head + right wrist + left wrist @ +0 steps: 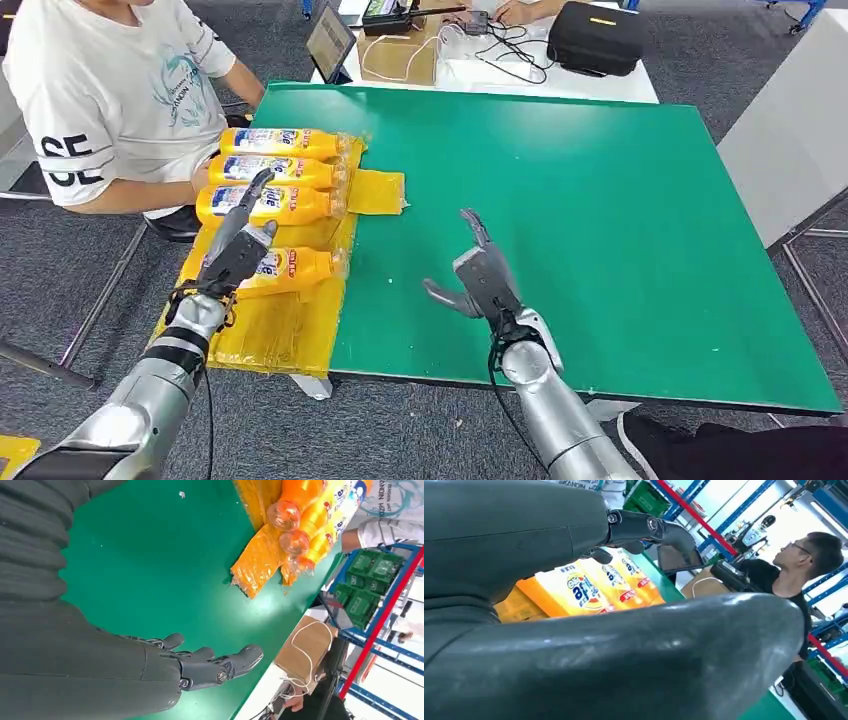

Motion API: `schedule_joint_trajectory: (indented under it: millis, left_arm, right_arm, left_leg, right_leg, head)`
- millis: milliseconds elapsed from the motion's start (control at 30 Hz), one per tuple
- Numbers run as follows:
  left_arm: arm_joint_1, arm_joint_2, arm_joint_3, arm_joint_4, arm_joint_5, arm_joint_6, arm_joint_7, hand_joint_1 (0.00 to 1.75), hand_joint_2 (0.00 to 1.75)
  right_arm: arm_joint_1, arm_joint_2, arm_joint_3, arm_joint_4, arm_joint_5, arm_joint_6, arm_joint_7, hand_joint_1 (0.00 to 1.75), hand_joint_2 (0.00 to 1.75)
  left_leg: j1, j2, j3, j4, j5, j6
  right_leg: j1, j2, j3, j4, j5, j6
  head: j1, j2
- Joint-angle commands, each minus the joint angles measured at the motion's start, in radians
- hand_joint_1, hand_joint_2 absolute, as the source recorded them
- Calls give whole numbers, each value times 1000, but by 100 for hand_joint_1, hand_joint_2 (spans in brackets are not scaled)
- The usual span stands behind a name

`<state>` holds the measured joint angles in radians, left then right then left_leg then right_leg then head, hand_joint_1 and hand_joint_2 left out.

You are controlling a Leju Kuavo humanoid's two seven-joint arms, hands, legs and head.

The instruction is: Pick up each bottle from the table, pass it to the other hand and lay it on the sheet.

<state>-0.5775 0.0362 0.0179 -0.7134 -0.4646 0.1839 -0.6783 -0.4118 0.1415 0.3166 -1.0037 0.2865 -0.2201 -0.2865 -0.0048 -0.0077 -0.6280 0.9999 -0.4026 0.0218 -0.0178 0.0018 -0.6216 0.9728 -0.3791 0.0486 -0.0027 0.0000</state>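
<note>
green table point(600, 200), four bottles lying on the yellow sheet point(270, 335).
left hand point(238, 252) hovers over the nearest bottle point(290, 268), fingers loose, holding nothing; right hand point(480, 280) spread, holding nothing. a low finger could roll that bottle away.

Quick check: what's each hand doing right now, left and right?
Left hand: open, fingers stretched over the bottles on the yellow sheet, gripping none.
Right hand: open, holding nothing.

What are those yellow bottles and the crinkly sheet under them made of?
The bottles look like clear glossy plastic: the necks are see-through and catch highlights, with printed labels around the bodies. The yellow sheet seems thin shiny plastic film, wrinkled and glinting. Neither can be confirmed by look alone.
</note>
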Motion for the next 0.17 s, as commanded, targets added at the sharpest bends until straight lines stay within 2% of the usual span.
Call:
schedule_joint_trajectory:
  millis: [33, 167]
  left_arm:
    - [8, -132, 33, -58, 100, -99, 97, 0, 175]
    - [73, -229, -24, -169, 189, -84, 102, 0, 175]
  right_arm:
    - [38, 21, -37, -55, 0, -27, -8, 0, 175]
    - [54, 69, -33, -79, -8, -60, -33, 0, 175]
  left_leg:
    - [2, -3, 4, 0, -2, -1]
    - [0, -3, 2, 0, -1, -1]
  right_leg:
    - [2, -4, 6, 0, -3, -2]
    - [1, -3, 3, 0, -2, -1]
  head:
    - [0, 0]
    - [0, 0]
